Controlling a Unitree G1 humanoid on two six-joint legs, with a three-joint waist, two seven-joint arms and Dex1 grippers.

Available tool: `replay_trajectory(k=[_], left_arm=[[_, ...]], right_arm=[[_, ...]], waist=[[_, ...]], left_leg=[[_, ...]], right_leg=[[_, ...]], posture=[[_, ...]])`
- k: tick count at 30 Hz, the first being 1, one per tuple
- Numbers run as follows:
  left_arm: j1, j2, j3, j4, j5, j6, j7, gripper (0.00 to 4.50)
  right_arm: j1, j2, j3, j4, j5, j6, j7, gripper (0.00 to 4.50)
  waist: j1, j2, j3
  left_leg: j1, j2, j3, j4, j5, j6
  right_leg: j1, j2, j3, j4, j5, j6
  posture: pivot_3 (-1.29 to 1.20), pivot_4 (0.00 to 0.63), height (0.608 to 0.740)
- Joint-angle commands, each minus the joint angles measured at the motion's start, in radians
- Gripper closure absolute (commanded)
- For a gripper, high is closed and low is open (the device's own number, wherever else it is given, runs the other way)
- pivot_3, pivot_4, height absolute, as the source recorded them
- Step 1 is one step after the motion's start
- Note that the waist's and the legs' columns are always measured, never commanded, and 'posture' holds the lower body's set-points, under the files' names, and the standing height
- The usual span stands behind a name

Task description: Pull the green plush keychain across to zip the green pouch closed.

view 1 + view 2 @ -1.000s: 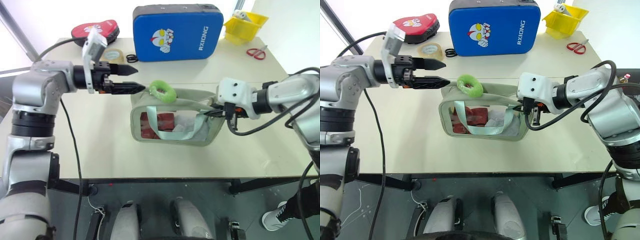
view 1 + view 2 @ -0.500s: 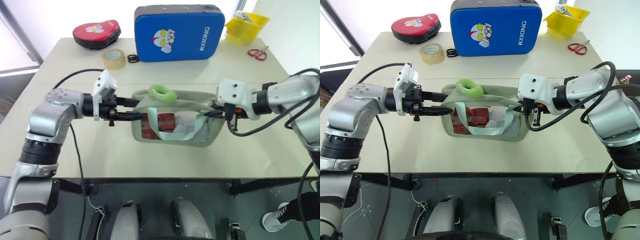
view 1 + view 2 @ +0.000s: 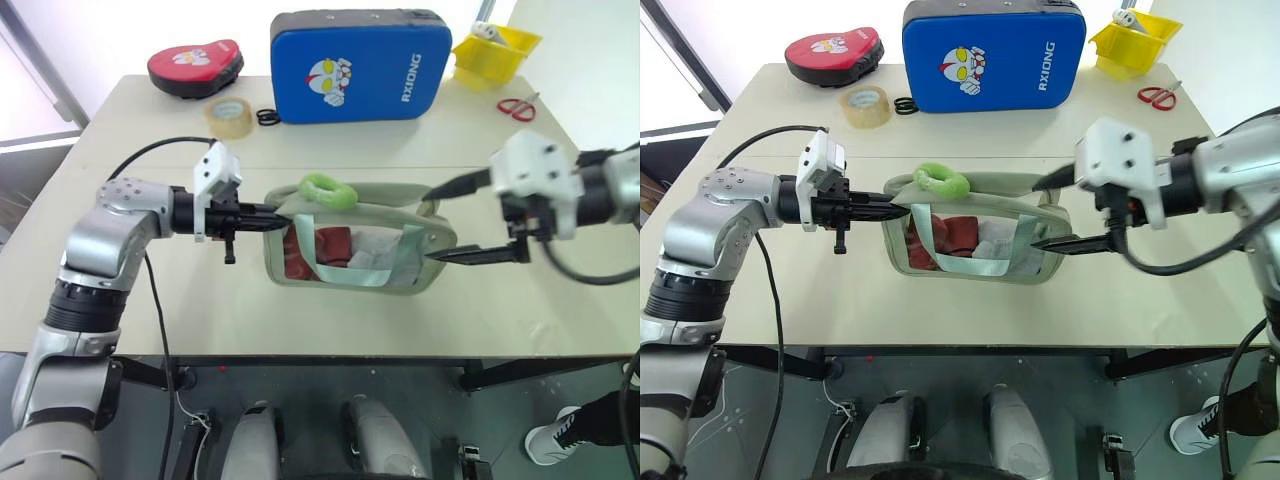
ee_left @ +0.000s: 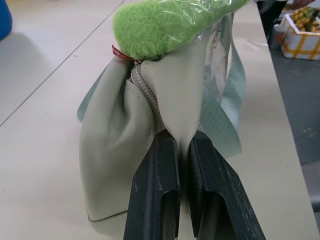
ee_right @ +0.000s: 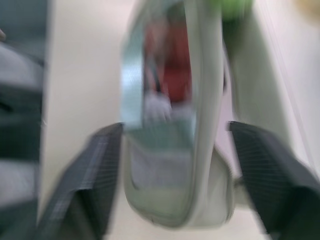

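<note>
The right wrist view is smeared: the green pouch (image 5: 175, 150) and the green plush keychain (image 5: 234, 7) are soft shapes, the keychain cut by the picture's edge. The pouch's red and white contents (image 3: 335, 250) cannot be identified through its clear window. The yellow bin (image 3: 497, 50) at the worktop's far right is in full view, its contents too small to tell.

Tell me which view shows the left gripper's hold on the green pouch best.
The left wrist view: the left gripper is shut on the green pouch, pinching its end fabric just below the green plush keychain. The eye views show the fingers reaching that end, side-on and small. The right wrist view shows the pouch's opposite end, blurred.
</note>
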Motion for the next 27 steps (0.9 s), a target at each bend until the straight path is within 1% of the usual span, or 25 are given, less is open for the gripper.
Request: replay_trajectory(k=[1,5,7,8,10,11,12,13,16,17,20,22,24,27], left_arm=[[0.007,0.002,-0.012,-0.048,0.005,-0.001,0.005,4.5],[0.015,0.004,-0.007,-0.061,0.002,0.007,0.015,4.5],[0.02,0.006,-0.005,-0.069,-0.001,0.013,0.021,4.5],[0.023,0.007,-0.003,-0.076,-0.005,0.018,0.023,4.5],[0.028,0.011,0.0,-0.083,-0.004,0.019,0.031,4.5],[0.03,0.013,0.001,-0.085,-0.004,0.019,0.032,4.5],[0.032,0.015,0.001,-0.087,-0.003,0.019,0.034,4.5],[0.035,0.016,0.002,-0.091,-0.004,0.018,0.033,4.5],[0.04,0.018,0.005,-0.098,-0.009,0.02,0.037,4.5],[0.042,0.02,0.005,-0.097,-0.008,0.02,0.038,4.5],[0.042,0.02,0.007,-0.085,-0.004,0.016,0.042,4.5],[0.039,0.019,0.008,-0.074,-0.003,0.013,0.04,4.5],[0.04,0.022,0.009,-0.069,0.002,0.012,0.041,4.5],[0.051,0.029,0.017,-0.075,-0.002,0.016,0.042,4.5]], right_arm=[[-0.153,0.122,0.055,0.03,0.009,0.012,-0.114,0.02],[-0.223,0.252,0.232,0.079,-0.118,-0.018,-0.204,0.02],[-0.253,0.287,0.307,0.118,-0.196,-0.036,-0.237,0.02],[-0.261,0.299,0.327,0.127,-0.207,-0.038,-0.234,0.25],[-0.284,0.318,0.352,0.144,-0.219,-0.034,-0.227,0.91],[-0.295,0.325,0.359,0.153,-0.225,-0.032,-0.228,1.33],[-0.303,0.327,0.363,0.162,-0.232,-0.027,-0.23,2.02],[-0.308,0.325,0.361,0.17,-0.236,-0.023,-0.23,2.43],[-0.305,0.305,0.332,0.18,-0.223,0.006,-0.219,4.04],[-0.298,0.289,0.315,0.174,-0.211,0.021,-0.209,4.48],[-0.265,0.238,0.249,0.146,-0.159,0.064,-0.185,4.48],[-0.235,0.192,0.199,0.149,-0.145,0.114,-0.203,4.48],[-0.178,0.109,0.159,0.168,-0.183,0.119,-0.231,4.48],[-0.035,-0.046,0.078,0.215,-0.243,0.066,-0.257,4.48]], waist=[[-0.006,0.0,0.0],[-0.003,0.0,0.0],[-0.002,0.0,0.0],[0.001,0.0,0.0],[0.004,0.0,0.0],[0.003,0.0,0.0],[0.003,0.0,0.0],[0.003,0.0,0.0],[0.003,0.0,0.0],[0.003,0.0,0.0],[0.006,0.0,0.0],[0.005,0.0,0.0],[0.008,0.0,0.0],[0.021,0.0,0.0]], left_leg=[[0.001,0.0,0.0,0.0,0.0,0.0],[0.001,0.0,-0.001,0.0,0.0,0.0],[0.0,0.0,0.0,0.0,0.0,0.0],[-0.001,0.0,0.0,0.0,0.0,0.0],[-0.002,0.0,0.0,0.0,0.0,0.0],[-0.002,0.0,0.0,0.0,0.0,0.0],[-0.002,0.0,0.0,0.0,0.0,0.0],[-0.002,0.0,0.0,0.0,0.0,0.0],[-0.002,0.0,0.0,0.0,0.0,0.0],[-0.002,0.0,-0.001,0.0,0.0,0.0],[-0.002,0.0,0.0,0.0,0.0,0.0],[-0.002,0.0,0.0,0.0,0.0,0.0],[-0.002,0.0,0.0,0.0,0.0,0.0],[-0.002,0.0,0.0,0.0,0.0,0.0]], right_leg=[[0.0,0.0,0.001,0.001,0.0,0.0],[0.001,0.001,0.0,0.001,0.0,0.0],[0.0,0.0,0.0,0.001,0.0,0.0],[-0.001,0.0,0.0,0.001,0.0,0.0],[-0.001,-0.001,0.0,0.0,0.0,0.0],[-0.001,-0.001,0.0,-0.001,0.0,0.0],[-0.001,-0.001,0.0,-0.001,0.0,0.0],[-0.001,-0.001,0.0,-0.001,0.0,0.0],[-0.001,-0.001,-0.001,-0.001,0.0,0.0],[-0.001,-0.001,-0.001,-0.001,0.0,0.0],[-0.001,-0.001,-0.001,-0.001,0.0,0.0],[-0.001,-0.001,-0.001,-0.001,0.0,0.0],[-0.001,-0.001,-0.001,-0.001,0.0,0.0],[-0.001,-0.001,0.0,-0.001,0.0,0.0]], posture=[[0.0,0.15,0.737],[0.0,0.15,0.737],[0.0,0.15,0.737],[0.0,0.15,0.737],[0.0,0.15,0.737],[0.0,0.15,0.737],[0.0,0.15,0.737],[0.0,0.15,0.737],[0.0,0.15,0.737],[0.0,0.15,0.737],[0.0,0.15,0.737],[0.0,0.15,0.737],[0.0,0.15,0.737],[0.0,0.15,0.737]])
